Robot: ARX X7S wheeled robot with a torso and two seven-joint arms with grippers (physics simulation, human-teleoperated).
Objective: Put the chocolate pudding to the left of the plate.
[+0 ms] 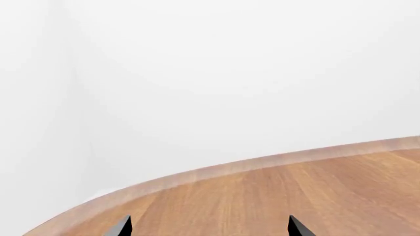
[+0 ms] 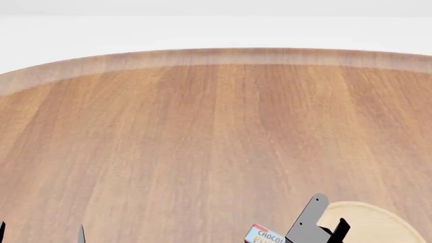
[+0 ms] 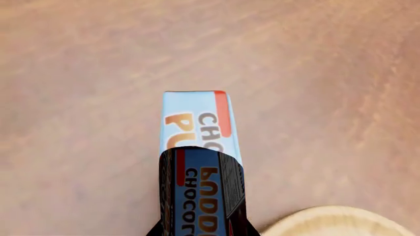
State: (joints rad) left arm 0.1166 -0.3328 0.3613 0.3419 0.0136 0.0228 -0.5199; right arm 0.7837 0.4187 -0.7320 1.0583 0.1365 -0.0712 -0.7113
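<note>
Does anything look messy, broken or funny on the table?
Nothing looks spilled or broken. The chocolate pudding sits just left of the plate, with the right gripper close over it. The shiny finger mirrors the box's lettering, which looks funny but is only a reflection. The left gripper hangs over bare wooden table.

One chocolate pudding (image 2: 264, 235) carton shows, partly cut off at the head view's lower edge. One plate (image 2: 371, 223) lies just beside it. One round wooden table (image 2: 202, 131) holds both. Two grippers show: the right gripper (image 2: 324, 223) by the carton, and the left gripper (image 1: 208, 227), seen only as two dark fingertips
</note>
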